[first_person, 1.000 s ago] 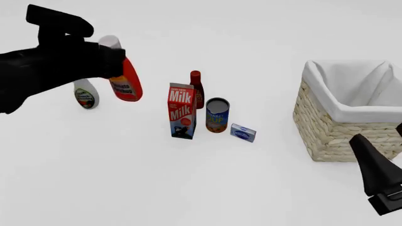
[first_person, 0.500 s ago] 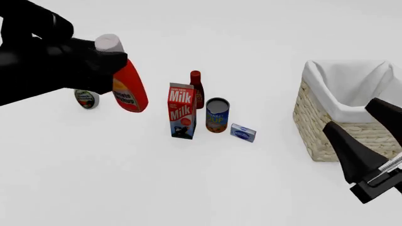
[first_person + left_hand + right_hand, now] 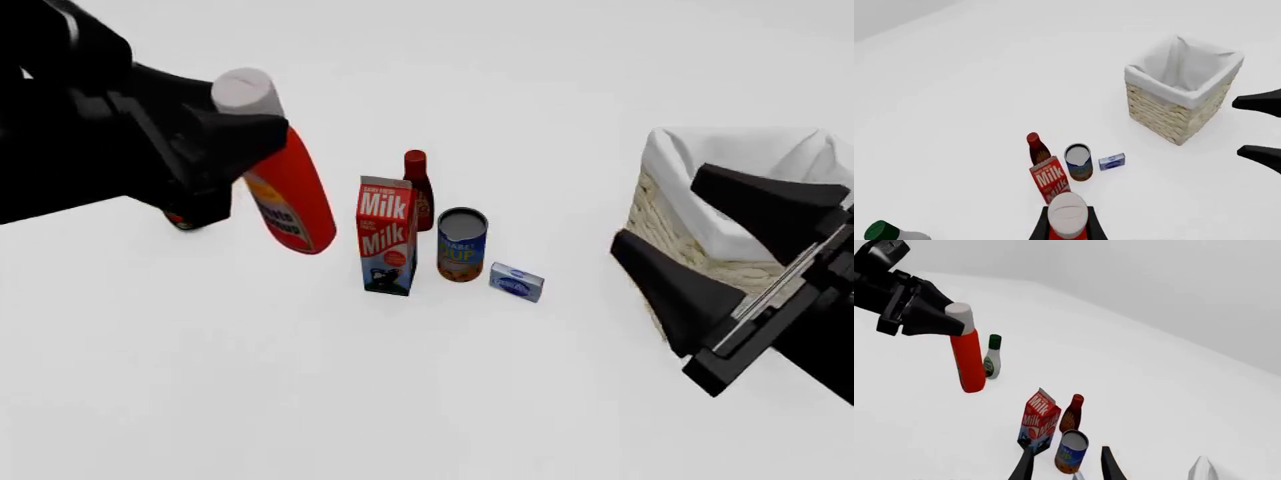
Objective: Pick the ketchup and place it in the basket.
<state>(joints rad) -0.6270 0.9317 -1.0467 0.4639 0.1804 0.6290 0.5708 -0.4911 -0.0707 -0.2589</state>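
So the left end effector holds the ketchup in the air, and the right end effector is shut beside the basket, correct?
Not quite. The left end effector does hold the ketchup in the air, but the right end effector beside the basket is open; the front view shows its fingers spread apart.

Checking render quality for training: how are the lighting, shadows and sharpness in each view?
Front view: flat, even light, faint shadows, the bright red white-capped ketchup bottle sharp. Left wrist view: the tan wicker basket crisp, no glare. Right wrist view: grey backdrop, no blur.
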